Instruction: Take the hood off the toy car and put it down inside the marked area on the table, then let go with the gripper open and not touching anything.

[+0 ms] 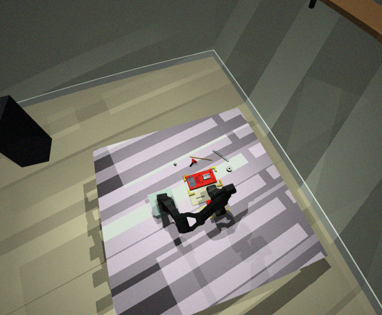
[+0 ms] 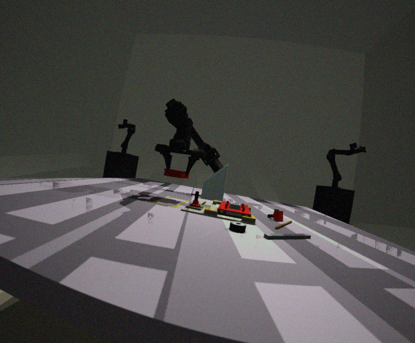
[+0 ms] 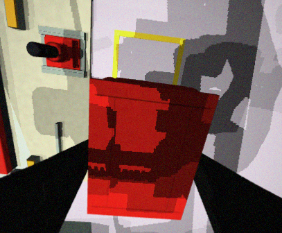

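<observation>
The gripper point(image 2: 176, 172) point(image 3: 143, 150) grips the red hood point(image 2: 176, 173) point(image 3: 134, 139) between its fingers, raised above the table point(image 1: 252, 216) point(image 2: 207, 288). The yellow marked area point(image 2: 157, 202) point(image 3: 148, 35) lies beside the car's board point(image 1: 195, 200) point(image 2: 192, 211) point(image 3: 72, 104), well inside the table's edges. No writing is readable.

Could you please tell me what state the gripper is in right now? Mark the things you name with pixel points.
Gripper point(image 2: 176, 172) point(image 3: 143, 150): closed on the red hood point(image 2: 176, 173) point(image 3: 134, 139), holding it up above the table point(image 1: 252, 216) point(image 2: 215, 288).
</observation>
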`<state>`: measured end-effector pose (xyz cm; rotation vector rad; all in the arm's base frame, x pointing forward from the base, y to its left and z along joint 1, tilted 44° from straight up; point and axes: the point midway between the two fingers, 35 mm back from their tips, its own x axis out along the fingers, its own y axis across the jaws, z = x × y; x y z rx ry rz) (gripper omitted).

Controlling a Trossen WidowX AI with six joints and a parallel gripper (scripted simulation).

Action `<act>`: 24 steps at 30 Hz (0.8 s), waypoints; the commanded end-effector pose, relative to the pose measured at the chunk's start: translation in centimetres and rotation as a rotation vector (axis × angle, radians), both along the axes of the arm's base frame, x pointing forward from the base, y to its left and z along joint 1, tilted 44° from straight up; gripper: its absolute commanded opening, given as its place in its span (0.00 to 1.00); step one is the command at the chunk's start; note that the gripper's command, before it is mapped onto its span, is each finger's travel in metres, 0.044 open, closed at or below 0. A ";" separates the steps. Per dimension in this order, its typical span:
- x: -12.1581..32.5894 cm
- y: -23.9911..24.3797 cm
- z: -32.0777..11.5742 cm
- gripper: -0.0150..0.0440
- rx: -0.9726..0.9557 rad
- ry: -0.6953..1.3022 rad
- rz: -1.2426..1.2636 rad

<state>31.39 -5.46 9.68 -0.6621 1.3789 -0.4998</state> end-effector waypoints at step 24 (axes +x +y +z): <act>0.4 -1.7 -1.7 0.25 -0.003 0.001 0.002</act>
